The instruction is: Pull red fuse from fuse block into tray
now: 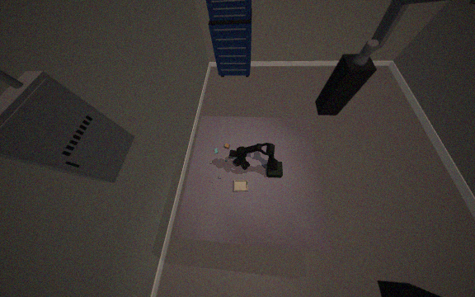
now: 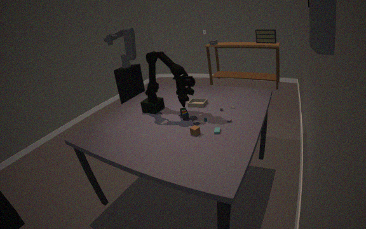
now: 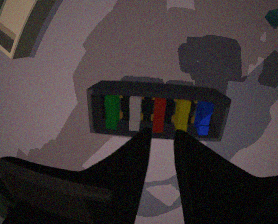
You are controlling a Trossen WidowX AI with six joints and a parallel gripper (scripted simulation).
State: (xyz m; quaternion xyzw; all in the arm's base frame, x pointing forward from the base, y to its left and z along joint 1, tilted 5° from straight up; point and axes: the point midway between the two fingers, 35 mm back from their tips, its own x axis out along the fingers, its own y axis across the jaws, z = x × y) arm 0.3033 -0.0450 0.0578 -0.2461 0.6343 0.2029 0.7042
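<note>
The dark fuse block (image 3: 158, 111) stands on the table and holds a row of green, white, red, yellow and blue fuses. The red fuse (image 3: 159, 115) sits in the middle slot. My gripper (image 3: 162, 135) hovers straight above the block, its two fingers a narrow gap apart with nothing between them, lined up either side of the red fuse. In the exterior view the gripper (image 2: 183, 104) points down just over the block (image 2: 184, 115). The tan tray (image 3: 23, 3) lies off to the upper left; it also shows in the exterior view (image 2: 197, 102) and from above (image 1: 241, 186).
An orange cube (image 2: 195, 130) and a teal block (image 2: 216, 130) lie in front of the fuse block, with a few small dark bits nearby. The arm's base (image 2: 152, 105) stands behind. A wooden shelf (image 2: 243, 60) stands beyond the table.
</note>
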